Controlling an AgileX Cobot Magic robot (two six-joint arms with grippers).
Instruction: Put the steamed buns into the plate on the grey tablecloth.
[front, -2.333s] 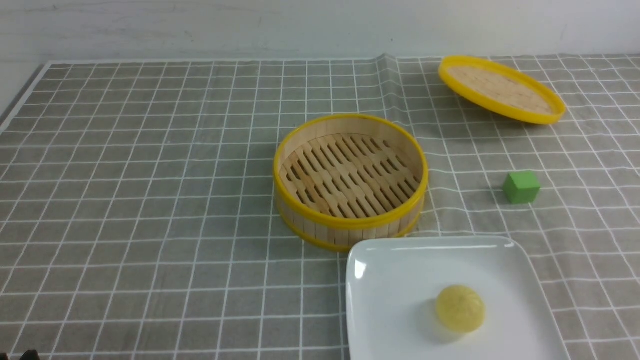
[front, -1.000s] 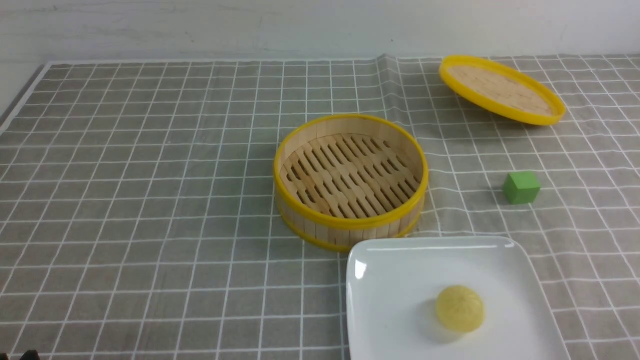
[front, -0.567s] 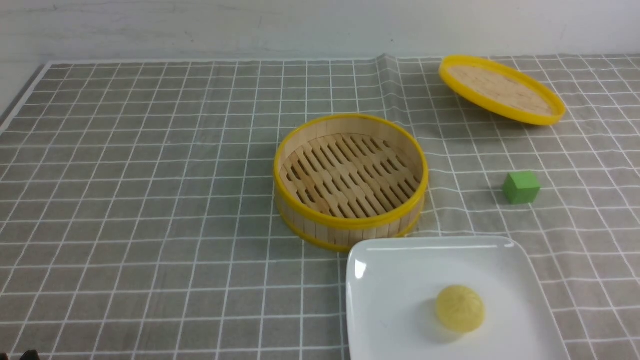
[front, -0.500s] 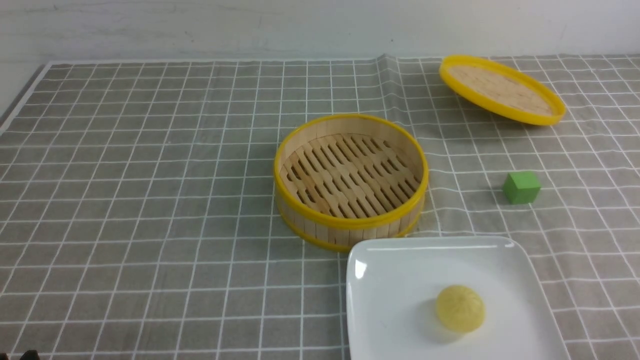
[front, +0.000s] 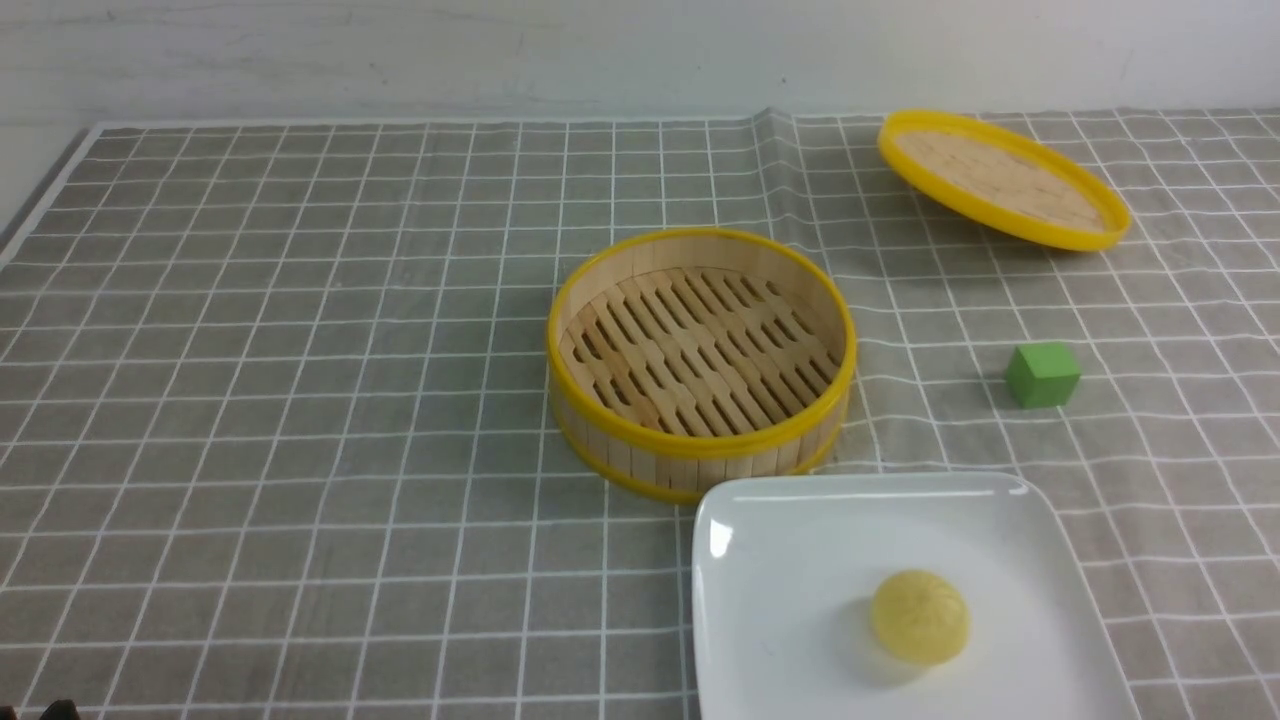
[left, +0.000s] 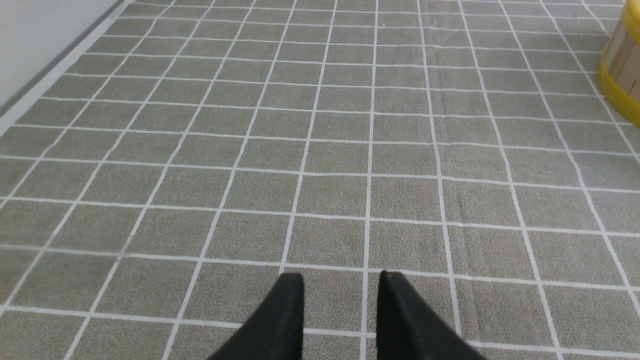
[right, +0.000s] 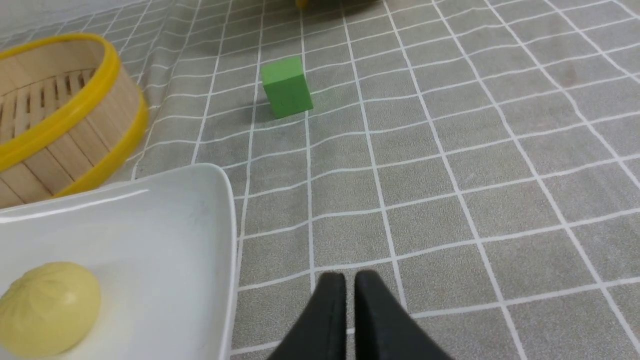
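The pale-yellow steamed bun (front: 920, 617) lies inside the white square plate (front: 760, 500) on the grey tablecloth (front: 300, 350), at the front right. The right wrist view also shows the bun (right: 47, 307) and the plate (right: 227, 210). My right gripper (right: 350, 274) is shut and empty, low over the cloth beside the plate's edge. My left gripper (left: 340, 275) is empty, its jaws a narrow gap apart, over bare cloth at the left. Only the tips of my left gripper show in the front view, at the bottom left corner.
An empty bamboo steamer basket (front: 700, 355) stands just behind the plate; its side shows in the left wrist view (left: 622, 65). Its yellow-rimmed lid (front: 1003, 178) rests tilted at the back right. A green cube (front: 1042, 374) sits right of the basket.
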